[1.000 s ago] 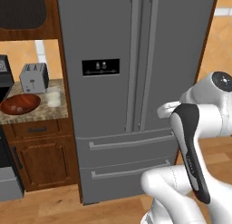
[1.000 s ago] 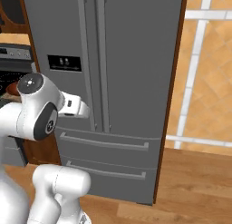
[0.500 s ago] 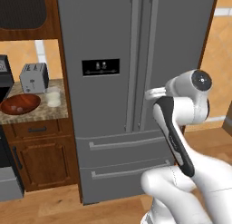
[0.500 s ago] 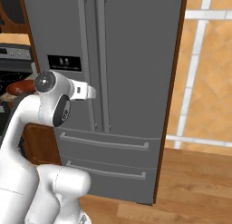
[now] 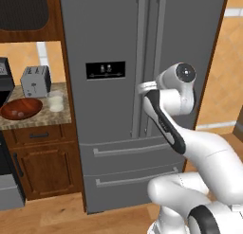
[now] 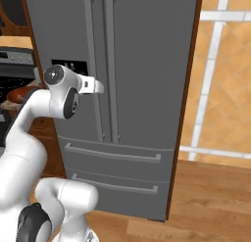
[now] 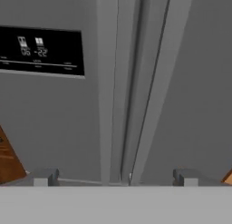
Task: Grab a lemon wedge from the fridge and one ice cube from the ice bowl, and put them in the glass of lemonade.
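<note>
The fridge (image 5: 137, 86) is shut, both doors closed and the two long vertical handles (image 7: 108, 82) running side by side down the middle, so the lemon wedge is presumably inside and cannot be seen. The pincer (image 7: 113, 177) is spread wide and has hold of nothing; in the hand view its two tips stand apart with the left-door handle and the door seam between them, close to the steel but, as far as the view lets me judge, not yet touching. From the left base view the pincer (image 5: 144, 87) sits at the handles just beside the black dispenser panel (image 5: 106, 70), at about its height. Left of the fridge, on the bench (image 5: 52, 115), the ice bowl (image 5: 21, 108) lies near the front edge with pale bits in it that are probably ice cubes, though too small to tell, and the glass of lemonade (image 5: 56, 101) stands just beside it toward the fridge, with the toaster (image 5: 36, 81) behind at the back edge. The risk from here is the pincer closing across both handles or on the seam instead of one handle, which would jam the doors against each other; a shallow hold could also slip off the smooth bar when pulled, and a straight pull rather than an arc about the hinge could strain the grip.
</note>
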{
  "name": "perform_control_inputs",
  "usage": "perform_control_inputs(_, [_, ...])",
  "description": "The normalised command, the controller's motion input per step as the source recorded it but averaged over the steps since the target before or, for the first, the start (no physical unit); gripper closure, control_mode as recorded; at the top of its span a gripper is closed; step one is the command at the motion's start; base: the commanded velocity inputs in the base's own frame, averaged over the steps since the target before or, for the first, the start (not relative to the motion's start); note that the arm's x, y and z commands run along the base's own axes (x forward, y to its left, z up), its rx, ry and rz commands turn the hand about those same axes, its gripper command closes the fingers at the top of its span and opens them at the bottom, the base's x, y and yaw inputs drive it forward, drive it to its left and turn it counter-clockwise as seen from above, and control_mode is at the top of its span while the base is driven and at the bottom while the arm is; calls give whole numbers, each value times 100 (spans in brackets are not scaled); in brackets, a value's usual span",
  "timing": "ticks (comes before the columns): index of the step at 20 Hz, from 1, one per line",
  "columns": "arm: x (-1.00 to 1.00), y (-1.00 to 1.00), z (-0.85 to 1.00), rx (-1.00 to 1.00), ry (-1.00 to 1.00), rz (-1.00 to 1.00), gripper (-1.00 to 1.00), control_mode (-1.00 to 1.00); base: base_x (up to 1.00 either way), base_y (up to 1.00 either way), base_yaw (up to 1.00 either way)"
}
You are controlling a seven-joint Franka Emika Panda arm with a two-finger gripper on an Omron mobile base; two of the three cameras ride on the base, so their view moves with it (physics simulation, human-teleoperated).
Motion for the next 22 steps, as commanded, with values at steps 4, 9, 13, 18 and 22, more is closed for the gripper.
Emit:
perform_control_inputs(4, [57,23,-11,0,0,0,-100,-100,0,0,0])
perform_control_inputs(9, [64,14,-17,0,0,0,-100,-100,0,0,0])
perform_control_inputs(13, [76,5,-16,0,0,0,-100,-100,0,0,0])
perform_control_inputs(18, [70,2,-15,0,-1,0,-100,-100,0,0,0])
perform_control_inputs(22, [62,2,-11,0,0,0,-100,-100,0,0,0])
